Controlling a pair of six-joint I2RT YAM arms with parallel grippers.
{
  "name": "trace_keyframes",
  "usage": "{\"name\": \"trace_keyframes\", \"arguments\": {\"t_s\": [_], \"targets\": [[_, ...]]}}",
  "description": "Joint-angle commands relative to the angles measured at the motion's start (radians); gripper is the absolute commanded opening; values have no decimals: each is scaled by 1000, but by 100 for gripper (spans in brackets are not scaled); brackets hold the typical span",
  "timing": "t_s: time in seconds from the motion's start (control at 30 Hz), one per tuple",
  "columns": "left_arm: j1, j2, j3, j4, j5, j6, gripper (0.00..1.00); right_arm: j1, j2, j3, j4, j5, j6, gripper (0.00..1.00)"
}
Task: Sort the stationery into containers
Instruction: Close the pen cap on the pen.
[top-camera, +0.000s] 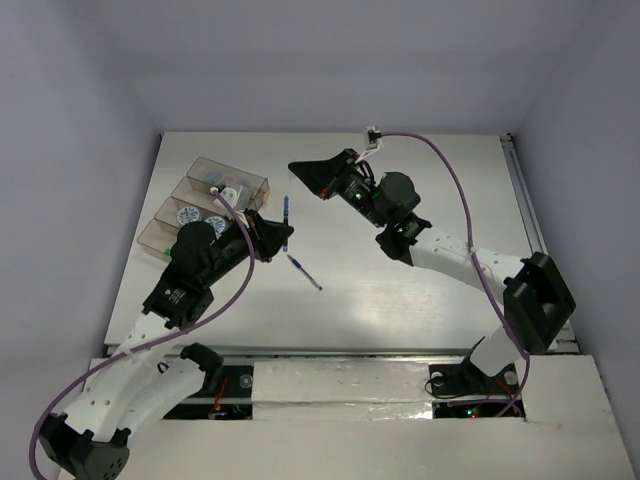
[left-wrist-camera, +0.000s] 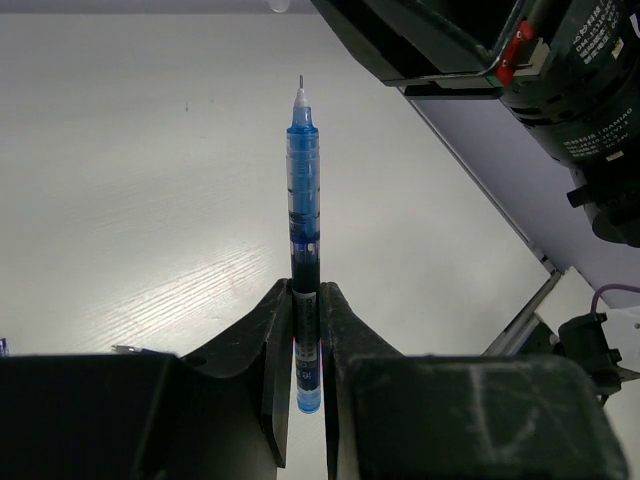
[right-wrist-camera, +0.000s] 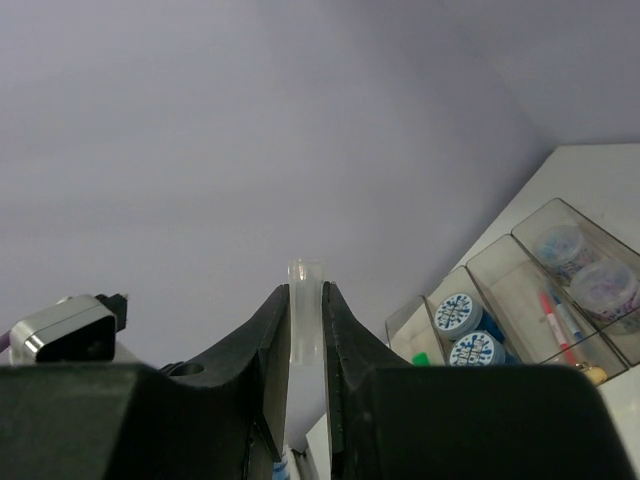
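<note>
My left gripper (left-wrist-camera: 306, 290) is shut on the lower barrel of a slim blue pen (left-wrist-camera: 302, 190), whose uncapped tip points away over the table. From above, this pen (top-camera: 286, 212) sticks out of the left gripper (top-camera: 280, 237) just right of the containers (top-camera: 205, 163). My right gripper (right-wrist-camera: 305, 290) is shut on a small clear-white piece (right-wrist-camera: 305, 275) shaped like a tube. The right gripper (top-camera: 296, 168) hovers above the table, behind the pen's tip. A second blue pen (top-camera: 305, 272) lies loose on the table.
The smoky compartments (right-wrist-camera: 545, 205) hold blue-and-white rolls (right-wrist-camera: 455, 312), a pink pen (right-wrist-camera: 552, 315) and a green cap (right-wrist-camera: 425, 358). The right arm's black body (left-wrist-camera: 560, 60) hangs close above the held pen's tip. A metal rail (top-camera: 525, 215) borders the table's right side.
</note>
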Motion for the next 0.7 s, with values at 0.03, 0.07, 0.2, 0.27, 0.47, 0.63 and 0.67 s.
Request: {"name": "trace_keyframes", "arguments": {"t_s": [0.03,0.07,0.2,0.27,0.47,0.63,0.67], "targets": [[9,-8,8,44,33,-8,0,12,12,1,90,-30,16,0],[18,-8,8,47,38,-8,0,21,15,4,92,-34,18,0],[19,-8,6,46,41,-8,0,30,28,8,92,-41,19,0],[28,-9,6,47,42,-8,0,30,33,13,89,-41,18,0],[28,-12,5,47,45,-8,0,50,44,22,90,-41,8,0],[28,-11,5,46,44,-8,0,50,30,17,95,-30,-7,0],[28,-9,5,44,44,-8,0,50,27,13,102,-30,-12,0]]}}
